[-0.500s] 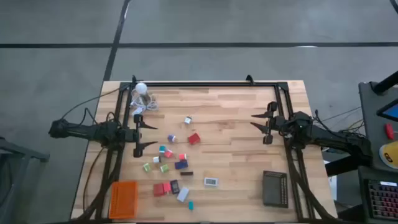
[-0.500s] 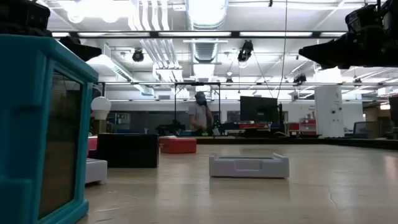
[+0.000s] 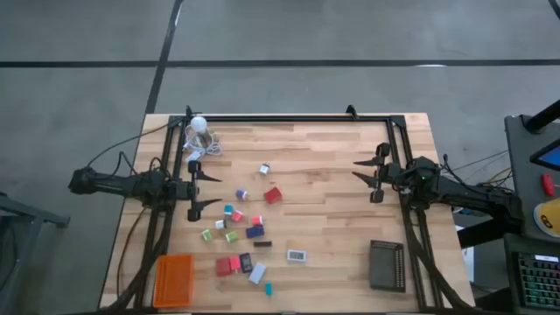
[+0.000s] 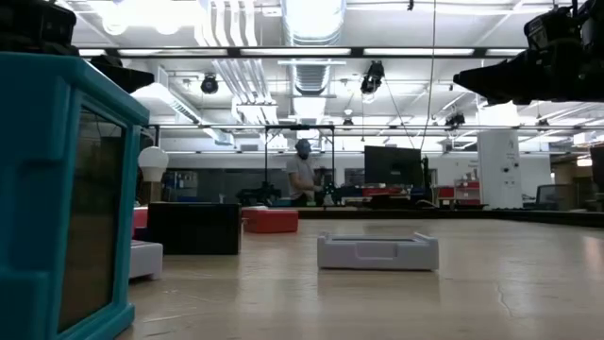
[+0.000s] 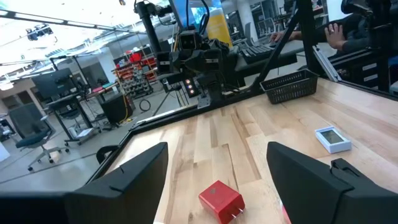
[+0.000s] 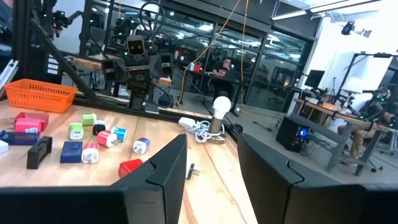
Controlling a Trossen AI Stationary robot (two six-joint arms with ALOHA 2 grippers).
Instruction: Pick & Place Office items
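1. Office items [image 3: 241,234]: small coloured pieces scattered on the desk [image 3: 324,175], lying between the two arms.
2. Orange tray [image 3: 173,280]: beside the items, at the desk's near-left corner; black tray [image 3: 387,264] well apart.
3. Left pincer [image 3: 206,188]: released, just beside the items.
4. Right pincer [image 3: 364,170]: released, well apart from them.

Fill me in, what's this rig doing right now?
Nothing is being handled yet. The left gripper and right gripper both hover open and empty at opposite sides of the wooden table. The office items lie scattered in the middle, a red block among them. The orange tray and black tray sit near the front edge; no item shows in either from above.
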